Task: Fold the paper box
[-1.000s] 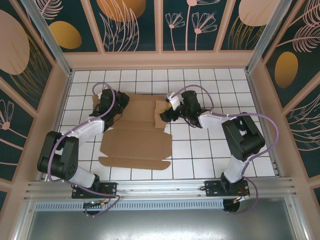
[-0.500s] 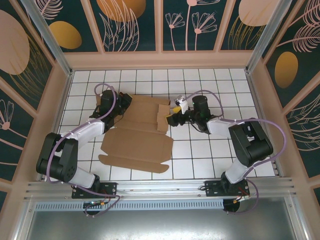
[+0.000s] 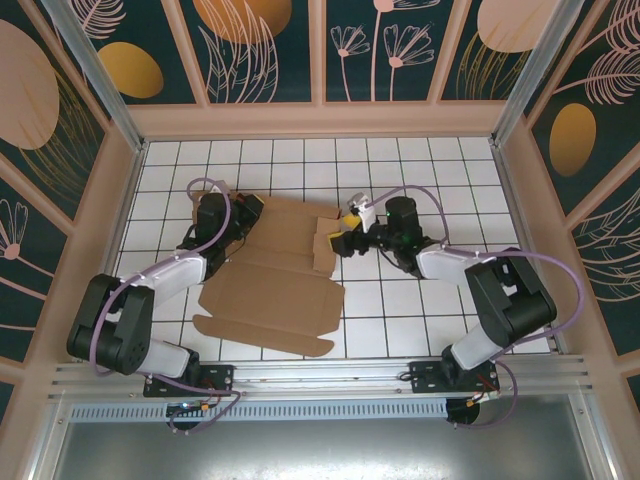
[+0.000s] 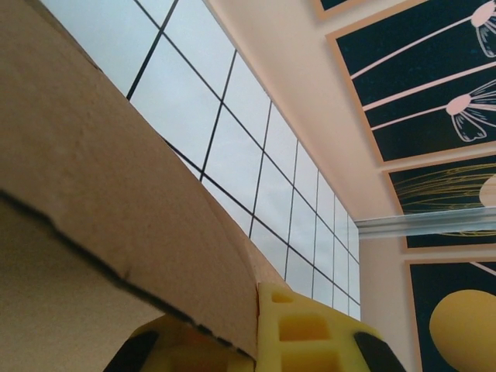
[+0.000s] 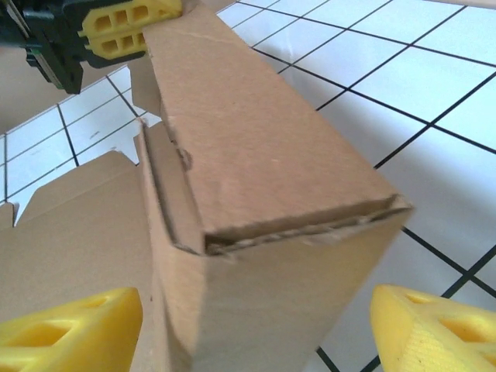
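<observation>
The paper box (image 3: 270, 285) lies left of table centre. Within the last second the right gripper (image 3: 343, 238) has swung to the box's 3 o'clock flap and widened; its jaws straddle the raised flap unclamped. The left gripper (image 3: 238, 213) remains pinched on the 10 o'clock flap. Probable meaning: the side wall is ready to be folded.

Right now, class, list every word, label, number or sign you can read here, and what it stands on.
No readable text anywhere: the paper box is plain brown cardboard, the wall panels carry only flower and leaf drawings, the floor tiles only grid lines.
</observation>
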Robot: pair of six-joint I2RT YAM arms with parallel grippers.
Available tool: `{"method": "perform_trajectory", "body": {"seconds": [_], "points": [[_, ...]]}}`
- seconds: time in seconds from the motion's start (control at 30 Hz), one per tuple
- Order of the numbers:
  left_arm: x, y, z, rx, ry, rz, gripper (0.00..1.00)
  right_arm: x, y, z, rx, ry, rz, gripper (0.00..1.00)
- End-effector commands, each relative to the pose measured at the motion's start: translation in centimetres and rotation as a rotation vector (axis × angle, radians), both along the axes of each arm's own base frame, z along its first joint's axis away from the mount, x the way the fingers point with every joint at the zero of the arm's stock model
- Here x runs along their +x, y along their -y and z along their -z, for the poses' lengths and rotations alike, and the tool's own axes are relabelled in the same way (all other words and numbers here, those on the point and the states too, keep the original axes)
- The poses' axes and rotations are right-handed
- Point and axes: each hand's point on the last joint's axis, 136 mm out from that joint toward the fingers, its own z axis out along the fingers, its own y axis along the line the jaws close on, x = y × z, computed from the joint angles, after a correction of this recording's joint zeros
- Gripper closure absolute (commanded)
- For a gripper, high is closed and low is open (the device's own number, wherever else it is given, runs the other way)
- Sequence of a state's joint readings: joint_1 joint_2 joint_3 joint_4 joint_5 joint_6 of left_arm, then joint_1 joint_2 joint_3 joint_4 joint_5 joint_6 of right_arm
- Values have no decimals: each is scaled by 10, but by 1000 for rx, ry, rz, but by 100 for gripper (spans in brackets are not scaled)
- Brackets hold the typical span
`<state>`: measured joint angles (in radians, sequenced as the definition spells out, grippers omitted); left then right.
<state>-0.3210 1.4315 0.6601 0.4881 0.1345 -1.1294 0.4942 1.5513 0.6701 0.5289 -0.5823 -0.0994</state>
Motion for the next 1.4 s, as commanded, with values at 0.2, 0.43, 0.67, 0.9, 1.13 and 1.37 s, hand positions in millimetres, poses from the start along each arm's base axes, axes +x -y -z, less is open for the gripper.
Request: {"method": "perform_trajectory", "body": {"seconds": [0.2,0.43,0.67,0.9,1.13,1.37], "points": [[8,-7,-31,-68,120,-29,100,-6,-7,23,-158,63,128,19],[14,-7,-38,-170,173,-21,100,25,-14,34,-212,66,216,20],[15,-11,-38,-226,201,-20,100,55,-13,27,-207,117,241,32],[16,-12,-30,-213,177,-14,100,67,10,13,-124,134,235,53],[19,-13,-25,-203,157,-21,100,46,17,1,-36,196,101,44],[32,-8,-16,-196,90,-21,100,57,12,9,-88,198,83,34]]}}
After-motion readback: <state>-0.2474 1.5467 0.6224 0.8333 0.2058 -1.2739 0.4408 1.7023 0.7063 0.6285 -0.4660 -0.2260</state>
